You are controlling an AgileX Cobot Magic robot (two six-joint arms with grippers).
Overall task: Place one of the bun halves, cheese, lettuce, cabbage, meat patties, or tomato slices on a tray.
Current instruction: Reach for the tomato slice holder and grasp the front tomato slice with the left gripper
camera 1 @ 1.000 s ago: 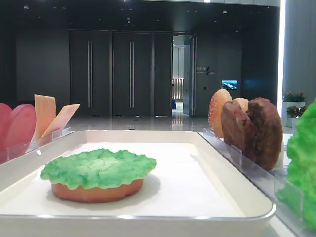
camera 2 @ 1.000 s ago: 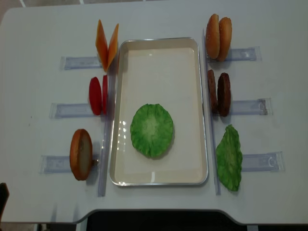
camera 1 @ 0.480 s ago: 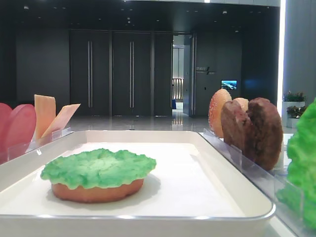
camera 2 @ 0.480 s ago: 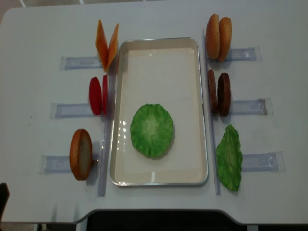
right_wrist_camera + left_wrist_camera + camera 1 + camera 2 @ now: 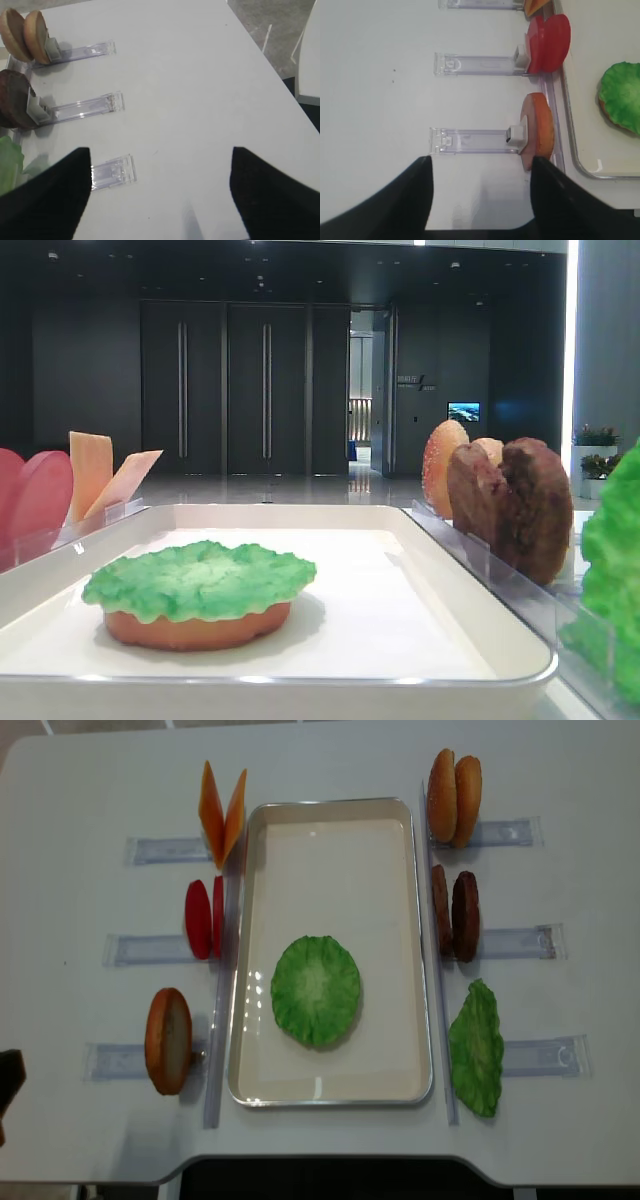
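Since 1 second ago the left gripper (image 5: 479,190) has edged further into the overhead view at the table's left front corner; its jaws stand wide and hold nothing. The right gripper (image 5: 160,192) is likewise spread and bare. Just ahead of the left one stands 1 bun half (image 5: 539,130) in its rack, then the 2 tomato slices (image 5: 549,42) upright beside the tray (image 5: 405,820), where lettuce (image 5: 316,990) covers a bun.

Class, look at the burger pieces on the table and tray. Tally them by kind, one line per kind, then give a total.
Bun halves: 4 (one lies under the lettuce on the tray)
Lettuce: 2
Meat patties: 2
Tomato slices: 2
Cheese: 2
Total: 12
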